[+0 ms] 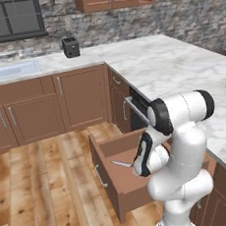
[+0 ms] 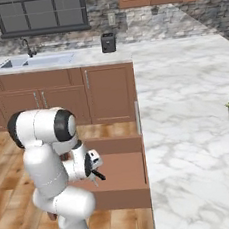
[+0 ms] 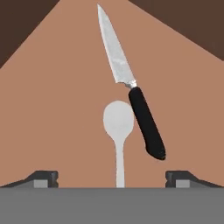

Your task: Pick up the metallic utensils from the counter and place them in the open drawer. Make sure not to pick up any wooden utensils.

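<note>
Spoon (image 3: pixel 118 127), small, all grey, lies on the open drawer (image 3: pixel 52 109) floor, in line with the gap between the fingers (image 3: pixel 113 179) and just ahead of them, handle running back between the two tips. Fingers spread wide, holding nothing; left tip (image 3: pixel 43 178) and right tip (image 3: pixel 180 178) both clear of the handle. Right of the spoon: knife (image 3: pixel 131 87), black handle close beside the spoon bowl, whether touching I can't tell, blade angled away up-left. So both metal pieces look to be in the drawer, no wooden ones among them.

Step in hand reads as release and retreat. To do it clean: lift straight up, fingers kept wide, no sideways sweep, since the spoon handle sits between the tips and a drag would pull it. Clear the drawer walls before swinging back over the bench (image 1: pixel 179 68).
</note>
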